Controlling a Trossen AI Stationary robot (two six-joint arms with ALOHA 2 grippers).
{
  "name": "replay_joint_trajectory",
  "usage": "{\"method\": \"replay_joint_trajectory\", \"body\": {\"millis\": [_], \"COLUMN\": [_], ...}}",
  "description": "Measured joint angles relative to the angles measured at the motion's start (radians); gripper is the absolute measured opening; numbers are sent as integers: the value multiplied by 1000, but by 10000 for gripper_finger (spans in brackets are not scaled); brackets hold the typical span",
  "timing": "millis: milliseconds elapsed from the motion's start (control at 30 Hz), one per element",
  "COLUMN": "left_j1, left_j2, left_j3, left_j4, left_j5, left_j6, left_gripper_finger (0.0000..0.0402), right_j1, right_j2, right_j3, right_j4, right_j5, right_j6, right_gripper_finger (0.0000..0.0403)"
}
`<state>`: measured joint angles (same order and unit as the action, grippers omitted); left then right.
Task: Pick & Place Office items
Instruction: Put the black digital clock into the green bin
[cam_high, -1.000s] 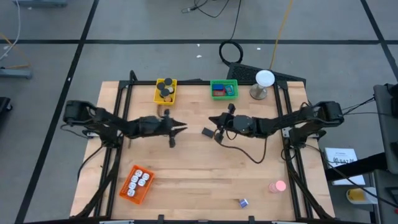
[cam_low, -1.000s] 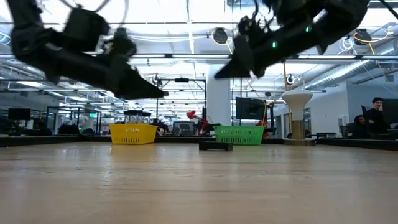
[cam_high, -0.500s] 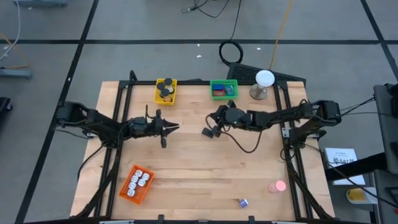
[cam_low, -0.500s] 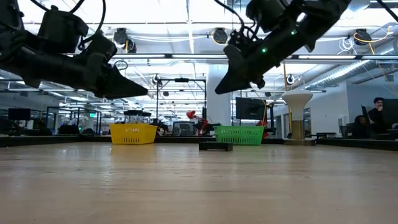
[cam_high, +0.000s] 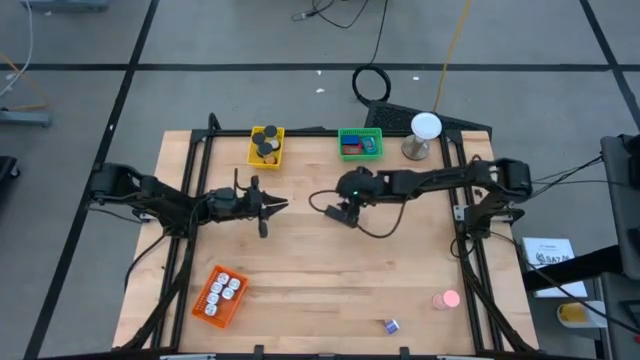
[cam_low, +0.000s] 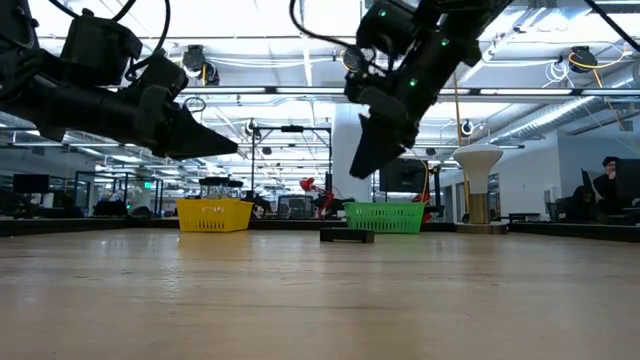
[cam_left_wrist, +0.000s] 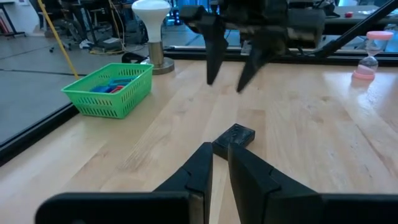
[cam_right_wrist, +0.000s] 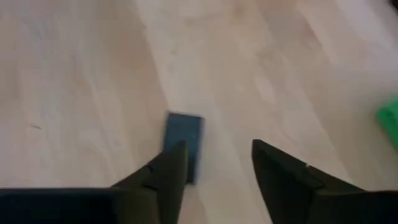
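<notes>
Block (cam_right_wrist: 183, 144) sitting just off the right gripper (cam_right_wrist: 217, 163) line.
Fingers are hanging apart above it; it's lying under one fingertip, long axis running along the fingers; right arm nearer.

Right arm stretched from the table's right edge toward centre, wrist pitched down; right gripper (cam_high: 347, 212) hangs above the tabletop, fingers (cam_right_wrist: 163, 176) spread apart, pointing downward. Left arm reaches in from the left edge, held level and raised; left gripper (cam_high: 283, 206) fingers (cam_left_wrist: 198, 171) nearly together, narrow gap, empty.
</notes>
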<state>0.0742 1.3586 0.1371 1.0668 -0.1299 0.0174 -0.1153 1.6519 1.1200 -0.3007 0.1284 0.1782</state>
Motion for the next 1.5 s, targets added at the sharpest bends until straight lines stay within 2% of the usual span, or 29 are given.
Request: {"method": "replay_joint_trajectory", "body": {"millis": [167,300,500,767,1000,1200,1500], "left_j1": [0,0,0,0,0,0,0], "left_j2": [0,0,0,0,0,0,0], "left_j3": [0,0,0,0,0,1,1], "left_j4": [0,0,0,-1,-1,-1,-2], "left_j5": [0,0,0,0,0,0,0], "left_j6": [0,0,0,1,0,1,1], "left_gripper_finger": [49,49,49,49,49,49,49], "right_j1": [6,-6,-10,-7,5,40,51], "right_j2": [122,197,257,245,193,208,272], "right_j3": [51,82,100,96,96,95,94], "right_j4": [-16,-9,23,32,43,39,34], "right_j5": [-1,-7,-79,-74,-42,-40,5], "right_j6": [25,50,68,102,126,135,143], "right_gripper_finger": [235,252,246,225,259,277,244]}}
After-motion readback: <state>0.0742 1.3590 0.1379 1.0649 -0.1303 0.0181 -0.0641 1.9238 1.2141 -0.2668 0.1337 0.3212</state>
